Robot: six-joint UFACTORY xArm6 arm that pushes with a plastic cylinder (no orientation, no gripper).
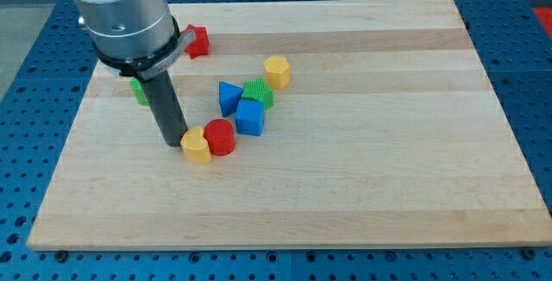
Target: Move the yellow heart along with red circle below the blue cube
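The yellow heart (196,146) lies left of centre on the wooden board, touching the red circle (221,137) on its right. The blue cube (250,117) sits just up and right of the red circle, close to or touching it. My tip (173,140) is at the yellow heart's left edge, touching it or nearly so. The rod rises up and left to the grey arm body at the view's top left.
A blue triangular block (228,97) and a green block (258,92) sit just above the blue cube. A yellow hexagonal block (277,71) lies above right. A red block (197,40) and a partly hidden green block (138,90) lie near the arm. The board's left edge (65,143) is close.
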